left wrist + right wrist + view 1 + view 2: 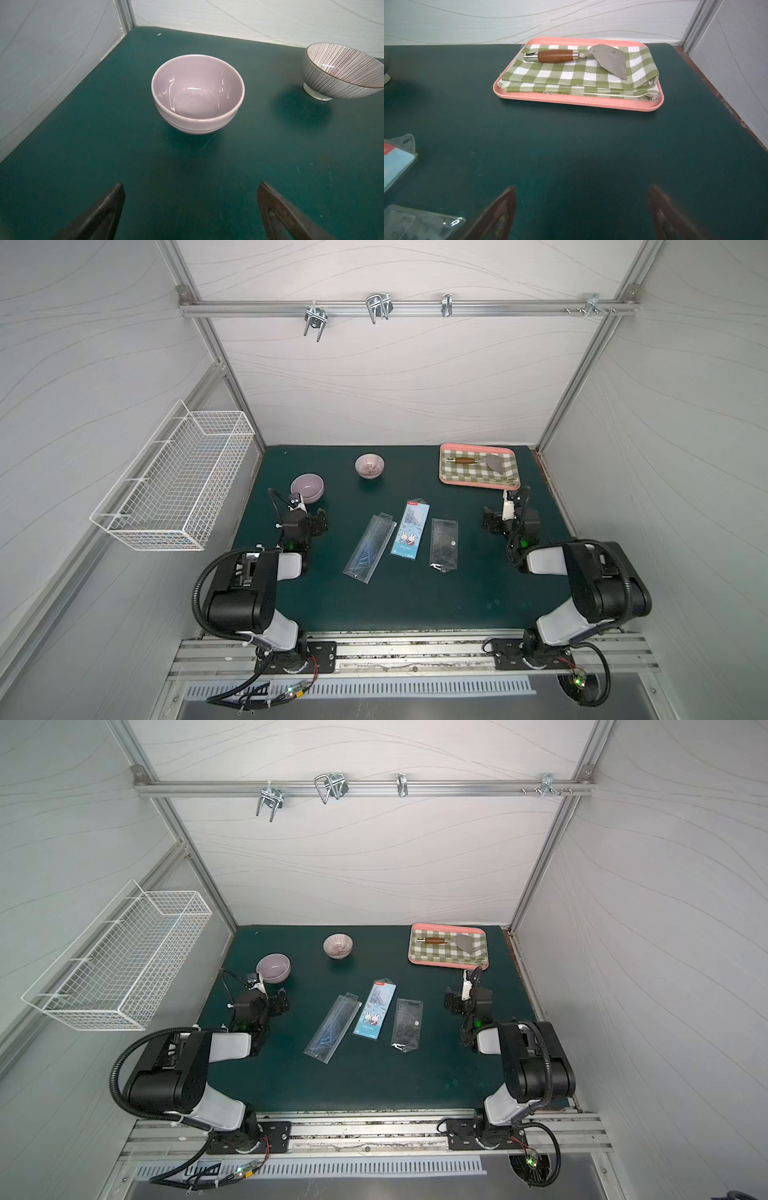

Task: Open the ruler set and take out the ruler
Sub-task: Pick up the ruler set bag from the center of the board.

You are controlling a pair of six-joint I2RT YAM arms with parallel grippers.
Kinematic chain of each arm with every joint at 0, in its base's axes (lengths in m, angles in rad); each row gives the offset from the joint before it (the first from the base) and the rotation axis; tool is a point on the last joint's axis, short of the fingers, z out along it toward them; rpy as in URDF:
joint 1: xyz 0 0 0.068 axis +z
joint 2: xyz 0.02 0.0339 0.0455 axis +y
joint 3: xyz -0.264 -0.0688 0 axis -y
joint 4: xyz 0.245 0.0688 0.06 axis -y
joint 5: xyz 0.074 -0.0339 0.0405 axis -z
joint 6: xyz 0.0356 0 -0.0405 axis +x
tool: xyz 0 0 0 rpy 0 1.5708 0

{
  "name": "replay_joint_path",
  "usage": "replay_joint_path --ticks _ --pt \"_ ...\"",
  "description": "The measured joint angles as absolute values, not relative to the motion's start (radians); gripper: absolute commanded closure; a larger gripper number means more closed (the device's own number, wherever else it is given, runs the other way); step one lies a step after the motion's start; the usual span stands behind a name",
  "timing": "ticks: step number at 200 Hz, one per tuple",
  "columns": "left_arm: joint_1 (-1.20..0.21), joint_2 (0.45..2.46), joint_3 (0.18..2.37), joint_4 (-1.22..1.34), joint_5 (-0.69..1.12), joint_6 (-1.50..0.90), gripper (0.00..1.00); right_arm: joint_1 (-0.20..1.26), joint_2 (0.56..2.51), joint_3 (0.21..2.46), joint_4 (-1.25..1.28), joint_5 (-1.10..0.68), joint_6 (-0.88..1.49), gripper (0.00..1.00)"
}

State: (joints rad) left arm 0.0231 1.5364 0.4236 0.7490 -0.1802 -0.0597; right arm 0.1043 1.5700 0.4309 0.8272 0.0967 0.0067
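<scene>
At 9 o'clock on the worktop, the left pincer is held wide and empty; at 3 o'clock the right pincer is likewise spread. Between them the blue-card ruler set is laid flat, untouched, flanked by two clear ruler packs.

No legible text, red label on ruler set too small

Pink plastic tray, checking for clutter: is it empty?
No, the pink tray holds a folded green checked cloth and a wooden-handled metal scraper.
</scene>
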Motion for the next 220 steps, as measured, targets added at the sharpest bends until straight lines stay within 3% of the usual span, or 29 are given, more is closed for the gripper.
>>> replay_joint_path --ticks 171,220 --pt "0.032 1.529 0.424 0.744 -0.179 -0.068 0.00 0.096 1.569 0.431 0.821 0.094 0.010 0.01" --pt "0.041 1.372 0.484 0.517 -0.177 -0.082 0.00 0.080 1.505 0.461 0.701 0.094 0.018 0.01"
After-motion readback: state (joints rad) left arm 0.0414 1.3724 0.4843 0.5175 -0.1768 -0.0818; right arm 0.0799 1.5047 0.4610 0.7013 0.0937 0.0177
